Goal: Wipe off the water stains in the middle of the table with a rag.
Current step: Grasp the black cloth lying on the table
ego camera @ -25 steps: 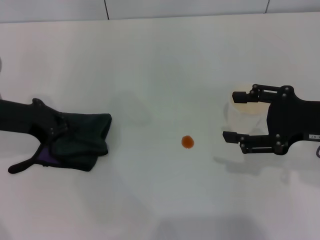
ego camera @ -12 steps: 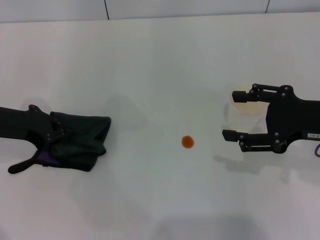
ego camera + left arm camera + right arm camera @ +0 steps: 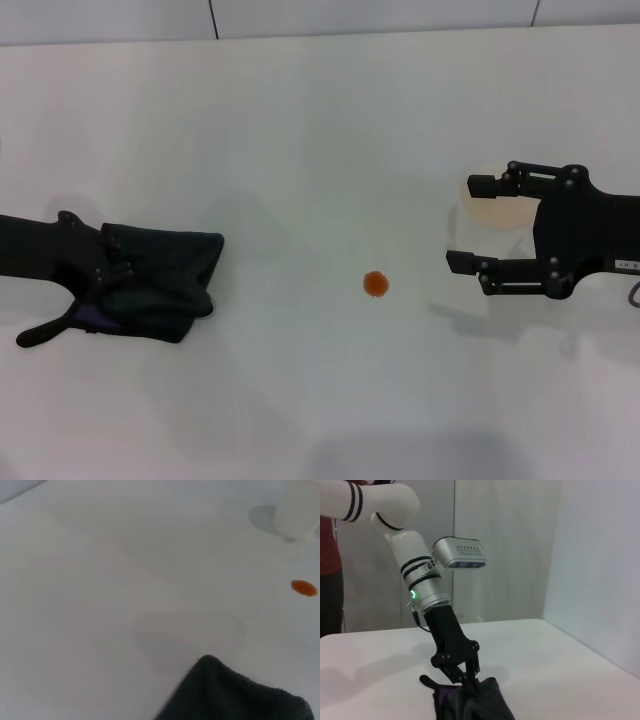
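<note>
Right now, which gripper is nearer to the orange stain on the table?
Right. The right gripper is open above the cup, close beside the stain; the left gripper, just opening on the rag, sits farther away.

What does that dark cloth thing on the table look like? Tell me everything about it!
The soft dark green-black rag lies crumpled on the white table, on the robot's left side. A purple patch peeks out near one end, and a thin black strap-like tail trails from there. The left gripper is just opening on it, fingers loosening on the cloth. It sits well apart from the small orange-red stain, which it has not yet reached.
</note>
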Tool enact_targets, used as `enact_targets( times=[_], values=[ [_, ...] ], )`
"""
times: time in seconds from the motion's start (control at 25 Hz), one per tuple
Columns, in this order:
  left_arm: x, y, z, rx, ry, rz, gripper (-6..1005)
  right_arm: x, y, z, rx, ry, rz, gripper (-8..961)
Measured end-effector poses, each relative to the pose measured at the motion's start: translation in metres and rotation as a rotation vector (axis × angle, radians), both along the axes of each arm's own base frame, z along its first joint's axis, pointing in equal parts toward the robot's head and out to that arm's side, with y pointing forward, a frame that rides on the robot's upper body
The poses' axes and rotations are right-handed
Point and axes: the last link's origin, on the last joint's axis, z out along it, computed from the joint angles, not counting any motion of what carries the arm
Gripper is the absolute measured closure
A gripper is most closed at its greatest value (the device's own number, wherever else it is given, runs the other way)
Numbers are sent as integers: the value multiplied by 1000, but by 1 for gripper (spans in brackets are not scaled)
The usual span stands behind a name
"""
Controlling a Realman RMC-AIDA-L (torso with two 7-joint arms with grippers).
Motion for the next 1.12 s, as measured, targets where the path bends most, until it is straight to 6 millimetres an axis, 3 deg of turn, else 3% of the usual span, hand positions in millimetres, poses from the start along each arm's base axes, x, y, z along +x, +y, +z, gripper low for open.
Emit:
enact_targets(
  times=[0.16,0.48,0.92,1.12],
  values=[
    [2,2,1,8,2,0,867,0,1,0,5,0,-2,158],
    [3,6,1,31,32,2,676,0,2,1,13,-1,-6,159],
    [10,12,-6,33,41,-34,272,-1,4,1,14,-1,-1,159],
    [14,10,-13,23,31,-55,270,-2,4,1,13,-1,1,158]
  ],
)
